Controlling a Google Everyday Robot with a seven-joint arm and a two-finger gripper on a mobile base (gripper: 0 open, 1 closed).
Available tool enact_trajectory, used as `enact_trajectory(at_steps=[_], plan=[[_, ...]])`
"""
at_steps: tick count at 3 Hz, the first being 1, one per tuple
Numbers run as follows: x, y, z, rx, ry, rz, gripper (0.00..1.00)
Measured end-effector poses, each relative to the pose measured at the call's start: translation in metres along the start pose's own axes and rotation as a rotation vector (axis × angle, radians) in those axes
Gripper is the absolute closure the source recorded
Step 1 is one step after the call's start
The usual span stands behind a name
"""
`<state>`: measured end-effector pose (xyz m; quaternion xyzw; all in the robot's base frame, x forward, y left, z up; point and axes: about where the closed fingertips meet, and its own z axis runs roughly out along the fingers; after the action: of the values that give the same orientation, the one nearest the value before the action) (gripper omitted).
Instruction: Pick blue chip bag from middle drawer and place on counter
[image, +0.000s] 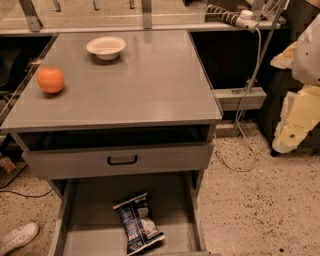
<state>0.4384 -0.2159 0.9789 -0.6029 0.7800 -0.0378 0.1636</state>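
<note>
The blue chip bag (137, 223) lies flat on the floor of the open middle drawer (92, 235), near its centre, lengthwise front to back. The counter (150, 85) is the grey cabinet top above it. My gripper (290, 131) hangs at the right edge of the view, beside the cabinet and above the speckled floor. It is well to the right of the counter and the drawer, touches neither, and holds nothing that I can see.
A white bowl (106, 47) stands at the back of the counter and an orange (50, 79) near its left edge. A grey drawer front with a black handle (122, 160) sits above the open drawer. A cable (247, 95) hangs to the right. A white shoe (17, 236) shows at the lower left.
</note>
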Motion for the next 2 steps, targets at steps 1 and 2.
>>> enact_trajectory(at_steps=[1,2], plan=[[0.0,0.0,0.0,0.0,0.0,0.0,0.0],[-0.004,0.023,0.011,-0.03,0.006,-0.001,0.0]])
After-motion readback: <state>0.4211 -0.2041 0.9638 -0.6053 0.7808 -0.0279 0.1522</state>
